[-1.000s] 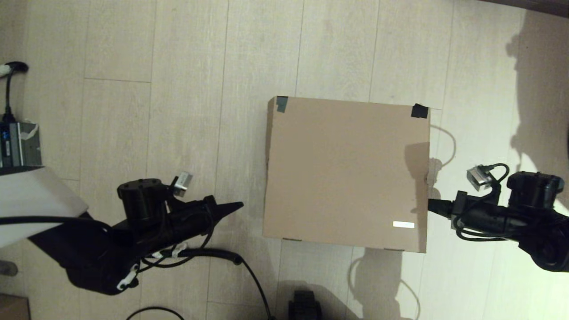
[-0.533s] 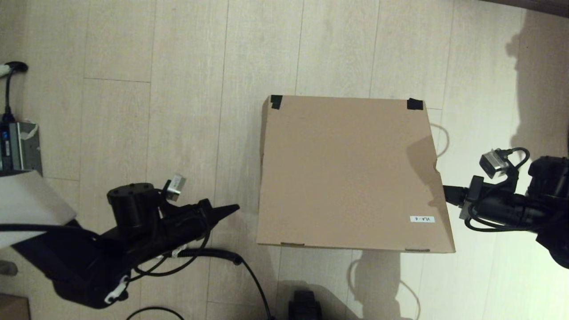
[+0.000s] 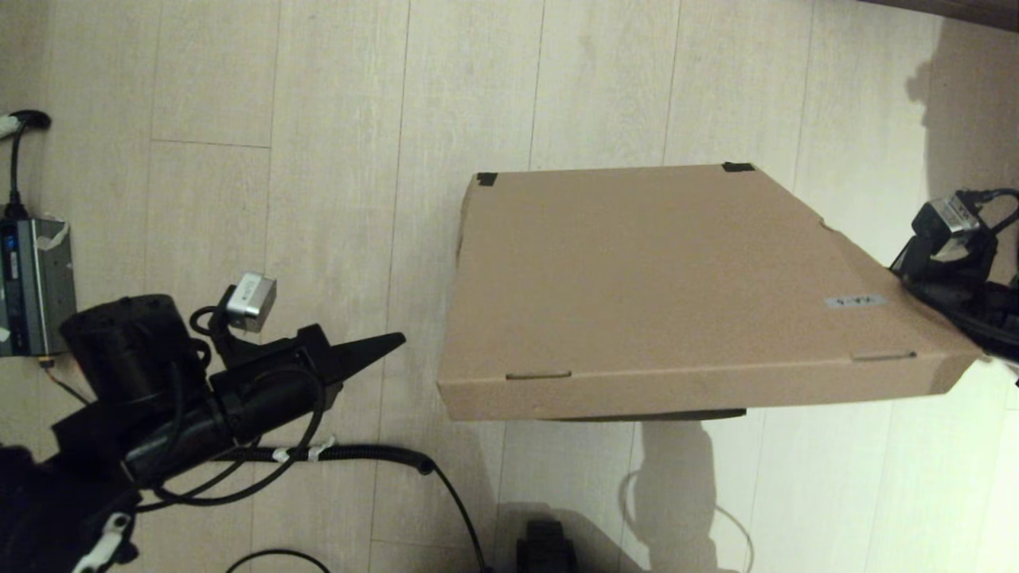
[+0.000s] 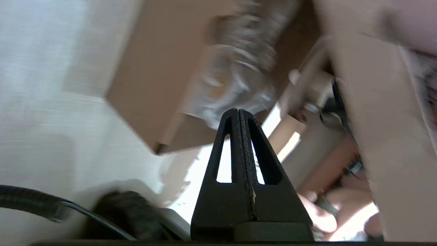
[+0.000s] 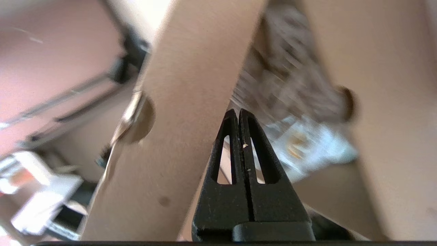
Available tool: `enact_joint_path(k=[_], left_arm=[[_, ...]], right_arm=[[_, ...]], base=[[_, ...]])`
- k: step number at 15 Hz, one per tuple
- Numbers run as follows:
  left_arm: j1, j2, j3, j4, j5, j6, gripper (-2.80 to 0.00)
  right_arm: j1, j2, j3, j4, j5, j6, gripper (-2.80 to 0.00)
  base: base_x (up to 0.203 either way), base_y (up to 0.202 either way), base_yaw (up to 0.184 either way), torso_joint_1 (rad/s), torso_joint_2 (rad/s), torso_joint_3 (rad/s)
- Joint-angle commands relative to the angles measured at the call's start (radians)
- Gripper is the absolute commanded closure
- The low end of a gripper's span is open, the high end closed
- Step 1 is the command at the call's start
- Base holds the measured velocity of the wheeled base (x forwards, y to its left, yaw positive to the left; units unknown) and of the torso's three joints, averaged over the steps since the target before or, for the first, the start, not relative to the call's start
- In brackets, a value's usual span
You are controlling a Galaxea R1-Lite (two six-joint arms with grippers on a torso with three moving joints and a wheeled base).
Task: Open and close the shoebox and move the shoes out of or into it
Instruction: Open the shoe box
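— Pale wood floor [image 3: 334, 159]; shoebox [image 3: 653, 278] on it, lid tilted up over right gripper [image 5: 238, 114], fingers pressed together, empty.
— Left gripper [image 3: 394, 342]?
— Closed too, just beside box. Could slip off smooth fingertip, drop shut on shoes [image 4: 235, 71].

Box lid [image 3: 677, 270] swung up on its far hinge; right gripper [image 5: 238, 114] rose with its edge; left gripper [image 3: 394, 342] lifted about as much.

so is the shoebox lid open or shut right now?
Partly open: the shoebox lid is tilted up at its near edge, a gap below. The right hand is under it.
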Motion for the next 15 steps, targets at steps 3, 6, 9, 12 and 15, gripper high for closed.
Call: enact_joint_path(k=[3, 6, 9, 12, 15], left_arm=[[-0.121, -0.253, -0.023, 0.148, -0.004, -0.004, 0.0], [-0.195, -0.269, -0.064, 0.188, -0.004, 0.063, 0.0], [-0.243, -0.185, -0.135, 0.197, -0.003, 0.153, 0.0], [-0.274, -0.036, -0.214, 0.184, 0.011, 0.283, 0.0], [-0.267, 0.066, -0.134, 0.14, 0.129, 0.51, 0.0]], right_arm=[[0.0, -0.039, -0.178, -0.008, 0.001, 0.141, 0.0], [0.0, -0.007, -0.337, -0.008, -0.011, 0.221, 0.0], [0.004, 0.051, -0.465, -0.006, -0.03, 0.29, 0.0], [0.017, 0.071, -0.456, -0.007, -0.033, 0.301, 0.0], [-0.02, 0.103, -0.354, -0.008, -0.07, 0.114, 0.0]], base=[[0.0, 0.0, 0.0, 0.0, 0.0, 0.0], [0.0, 0.0, 0.0, 0.0, 0.0, 0.0], [0.0, 0.0, 0.0, 0.0, 0.0, 0.0], [0.0, 0.0, 0.0, 0.0, 0.0, 0.0], [0.0, 0.0, 0.0, 0.0, 0.0, 0.0]])
